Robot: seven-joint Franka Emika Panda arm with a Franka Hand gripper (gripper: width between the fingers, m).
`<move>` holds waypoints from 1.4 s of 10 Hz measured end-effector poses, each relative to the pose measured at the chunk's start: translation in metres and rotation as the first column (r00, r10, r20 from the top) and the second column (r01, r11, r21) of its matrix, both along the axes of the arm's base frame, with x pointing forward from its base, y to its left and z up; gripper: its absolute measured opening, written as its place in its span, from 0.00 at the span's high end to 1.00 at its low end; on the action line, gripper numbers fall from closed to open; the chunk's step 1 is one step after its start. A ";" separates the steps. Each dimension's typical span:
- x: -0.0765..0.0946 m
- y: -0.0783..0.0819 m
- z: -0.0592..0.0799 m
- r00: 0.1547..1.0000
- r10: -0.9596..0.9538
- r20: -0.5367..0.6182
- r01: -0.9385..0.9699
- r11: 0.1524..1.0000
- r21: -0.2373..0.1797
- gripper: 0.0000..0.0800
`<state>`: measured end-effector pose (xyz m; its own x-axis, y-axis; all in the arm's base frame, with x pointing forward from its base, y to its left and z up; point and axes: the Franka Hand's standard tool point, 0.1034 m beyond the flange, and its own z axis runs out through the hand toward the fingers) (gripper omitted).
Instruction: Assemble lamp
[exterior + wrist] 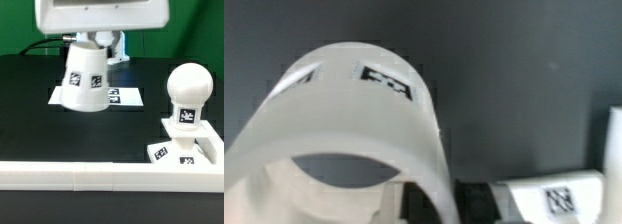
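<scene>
The white tapered shade (82, 78) hangs tilted under my gripper (93, 44), which is shut on its narrow upper rim. Its wide rim is in the air over bare table, in front of the marker board (125, 97). In the wrist view the shade (349, 110) fills most of the picture, with its wall pinched between the dark fingers of the gripper (441, 205). The round-headed bulb (188, 92) stands upright on the flat square base (170, 152) at the exterior view's right, well apart from the shade.
A long white rail (90, 176) runs along the front of the black table, just in front of the base. A white tagged surface (562, 188) shows beside the shade in the wrist view.
</scene>
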<state>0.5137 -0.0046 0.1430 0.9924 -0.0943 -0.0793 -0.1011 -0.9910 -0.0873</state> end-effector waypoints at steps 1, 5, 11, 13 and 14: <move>0.012 0.011 0.011 1.000 -0.016 0.003 0.016 1.000 0.004 0.94; 0.031 0.022 0.033 0.999 -0.035 -0.012 0.035 0.999 0.012 0.94; 0.040 0.035 0.049 1.000 -0.024 -0.018 0.024 0.999 0.028 0.94; 0.047 0.053 0.064 0.999 -0.034 -0.034 0.035 0.998 0.051 0.94; 0.052 0.067 0.075 0.998 -0.052 -0.036 0.053 0.997 0.053 0.94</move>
